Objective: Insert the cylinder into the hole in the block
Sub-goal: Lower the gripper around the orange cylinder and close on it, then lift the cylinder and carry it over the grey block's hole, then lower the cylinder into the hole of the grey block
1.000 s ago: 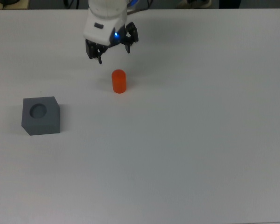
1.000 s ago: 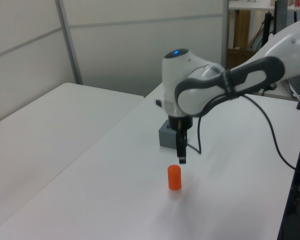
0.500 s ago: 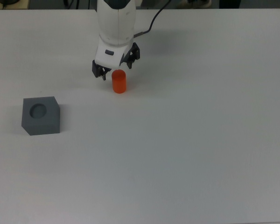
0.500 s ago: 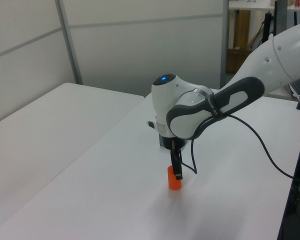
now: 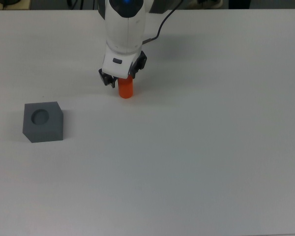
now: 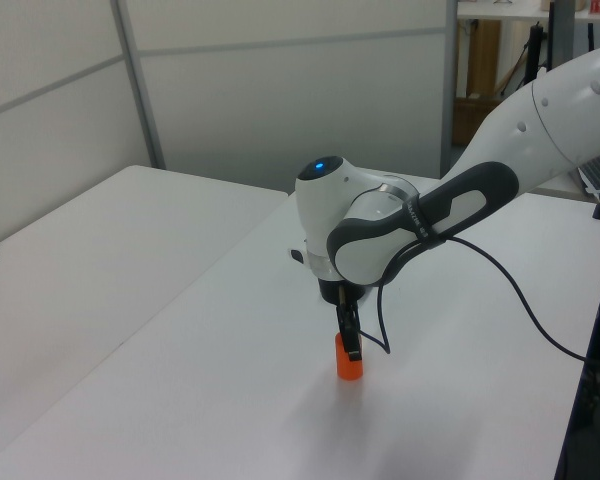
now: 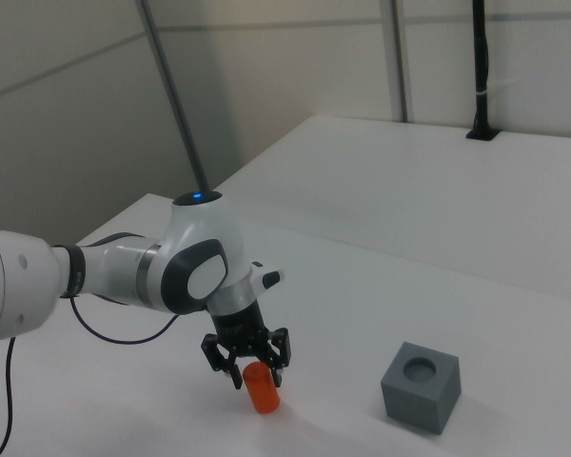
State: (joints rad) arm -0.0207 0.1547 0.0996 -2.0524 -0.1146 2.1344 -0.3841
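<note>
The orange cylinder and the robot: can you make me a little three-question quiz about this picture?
1. True or false: the orange cylinder is already inside the hole of the grey block.
2. In the top view, the grey block sits to which side of the orange cylinder? A) the top view's left B) the top view's right
3. Fill the gap: the gripper has its two fingers on either side of the cylinder's ____ end.

Key:
1. False. It stands upright on the white table, apart from the block.
2. A
3. top
</note>
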